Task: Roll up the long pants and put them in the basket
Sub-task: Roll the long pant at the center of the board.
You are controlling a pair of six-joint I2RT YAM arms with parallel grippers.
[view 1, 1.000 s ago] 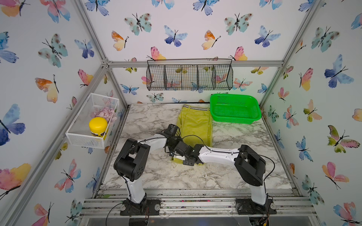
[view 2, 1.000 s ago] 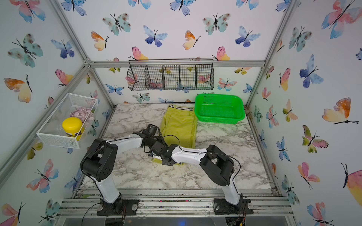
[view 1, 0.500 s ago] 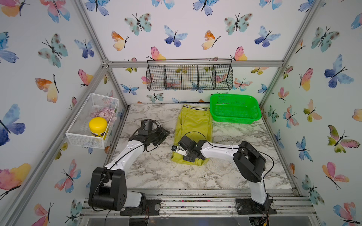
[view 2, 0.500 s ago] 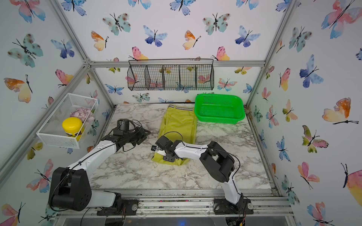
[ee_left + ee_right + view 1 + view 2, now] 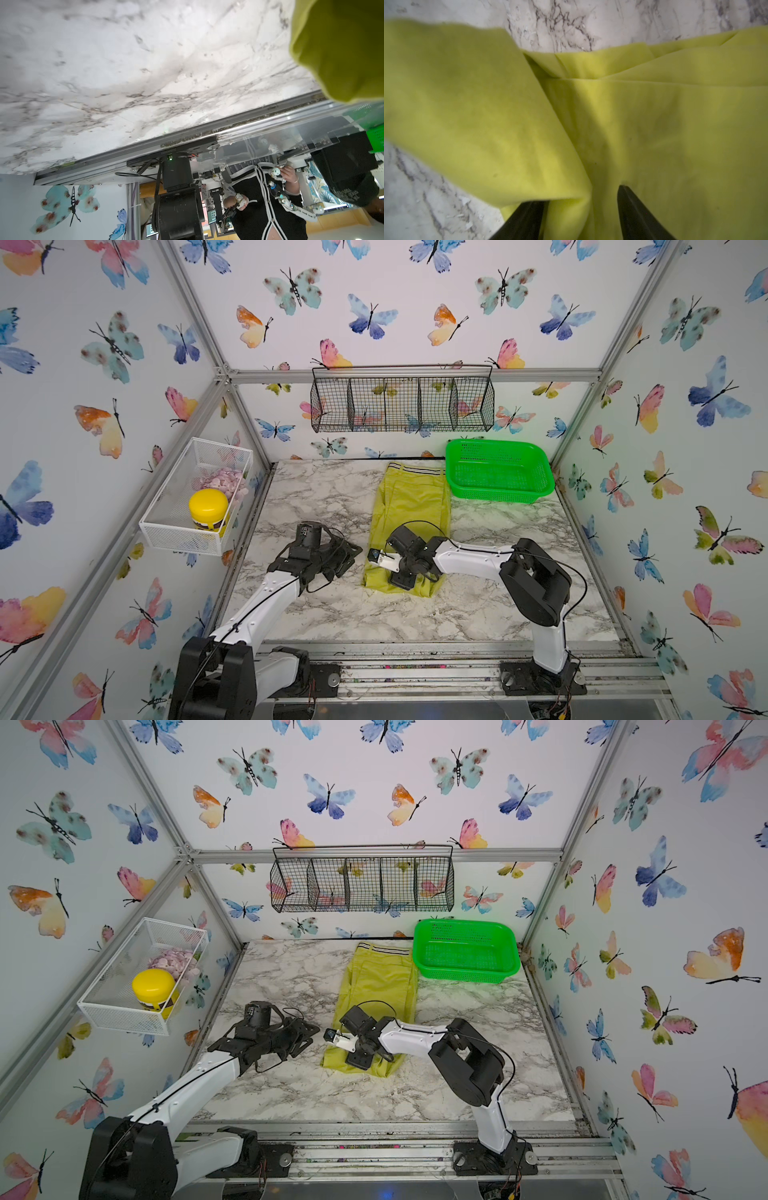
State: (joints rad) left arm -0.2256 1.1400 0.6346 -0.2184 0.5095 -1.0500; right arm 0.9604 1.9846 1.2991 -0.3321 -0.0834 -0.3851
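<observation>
Long pants [image 5: 409, 506] [image 5: 380, 986]: flat on the marble table [image 5: 332, 614], middle of the table and toward the back. The long axis runs back to front. The striped waistband [image 5: 413, 468] points at the back wall and the leg end points at the front rail. The legs lie folded together into one narrow strip. The right edge of the waist end is just beside the green basket [image 5: 498, 494]. The front end is bunched and thicker than the rest.

Right gripper [image 5: 402, 578] [image 5: 361, 1058]: directly over that bunched front end, pointing down into it. In the right wrist view its jaws stand well apart and released [image 5: 583, 195]. The two black fingers [image 5: 639, 216] are on the cloth [image 5: 654, 124], with a ridge of fabric between them that is not pinched. A loose flap lies over one finger, blurred, with bare marble beyond it.

Left gripper [image 5: 347, 556] [image 5: 305, 1033]: over bare marble near the left edge of the pants, apart from the cloth in both top views. I cannot tell its opening, as the fingers merge with cables there and do not show in the left wrist view. That view shows only a corner of the yellow-green cloth [image 5: 336, 47]. It holds nothing that I can see.

Surroundings: a white mesh basket [image 5: 183, 531] on the left wall holds a yellow-lidded jar [image 5: 208, 508]. A black wire rack [image 5: 401, 406] hangs on the back wall.
</observation>
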